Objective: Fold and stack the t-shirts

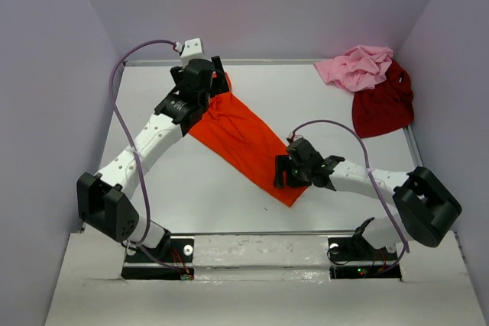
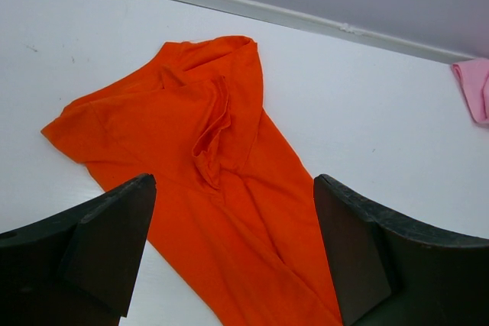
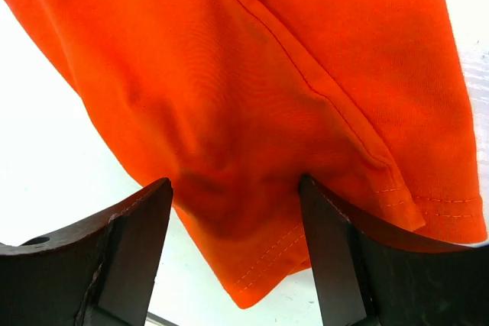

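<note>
Over the orange t-shirt, left end effector released wide, right end effector released astride the hem.

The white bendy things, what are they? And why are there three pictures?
They are two robot arms bolted to a white table. One picture looks down from above; the other two come from small cameras on each arm's wrist. Each arm ends in a two-fingered tool. An orange t-shirt lies in the middle; a pink t-shirt and a dark red t-shirt sit crumpled in the far right corner. The left tool and right tool are open over the orange one's ends, holding nothing.
</note>
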